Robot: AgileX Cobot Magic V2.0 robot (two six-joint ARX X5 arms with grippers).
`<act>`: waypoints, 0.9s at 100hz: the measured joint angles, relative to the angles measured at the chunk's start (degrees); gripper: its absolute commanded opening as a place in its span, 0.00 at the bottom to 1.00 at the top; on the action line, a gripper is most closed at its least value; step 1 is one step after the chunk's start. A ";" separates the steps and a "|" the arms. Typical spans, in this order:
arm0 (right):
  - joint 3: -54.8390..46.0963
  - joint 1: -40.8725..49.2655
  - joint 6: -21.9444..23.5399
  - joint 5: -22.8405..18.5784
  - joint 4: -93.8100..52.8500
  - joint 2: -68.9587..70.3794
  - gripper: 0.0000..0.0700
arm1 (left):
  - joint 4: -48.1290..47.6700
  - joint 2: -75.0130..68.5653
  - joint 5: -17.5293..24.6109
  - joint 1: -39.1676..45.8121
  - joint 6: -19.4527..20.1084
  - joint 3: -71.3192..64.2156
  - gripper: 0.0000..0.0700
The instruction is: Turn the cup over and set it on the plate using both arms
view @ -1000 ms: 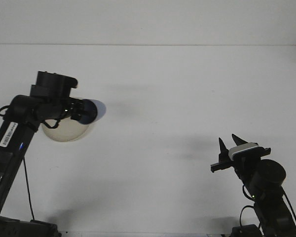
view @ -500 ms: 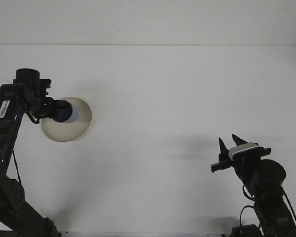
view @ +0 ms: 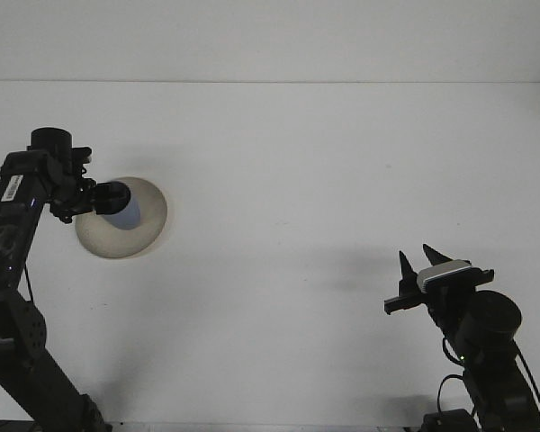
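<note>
Two arms are seen over the white table [view: 297,180]. The left gripper [view: 111,198] is closed around the pale blue cup [view: 124,211], which stands on the beige plate [view: 135,236] at the table's left side. The right gripper [view: 414,261] is kept well apart at the lower right, its fingers spread and holding nothing.

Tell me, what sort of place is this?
Probably a robotics lab or test bench: a bare white table, two black arms, left and right, and only a cup on a plate.
</note>
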 measured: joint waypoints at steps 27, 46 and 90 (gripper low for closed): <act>0.00 -0.02 0.02 0.02 0.00 0.00 0.43 | -0.87 -5.35 2.80 2.25 -0.72 6.49 0.67; 0.00 -1.07 0.85 0.76 0.02 0.00 0.43 | 0.90 -20.02 9.29 2.51 -2.93 7.85 0.64; -1.20 -10.05 5.31 1.53 1.51 -8.26 0.00 | 14.25 -51.47 9.57 -1.60 -1.20 -18.12 0.02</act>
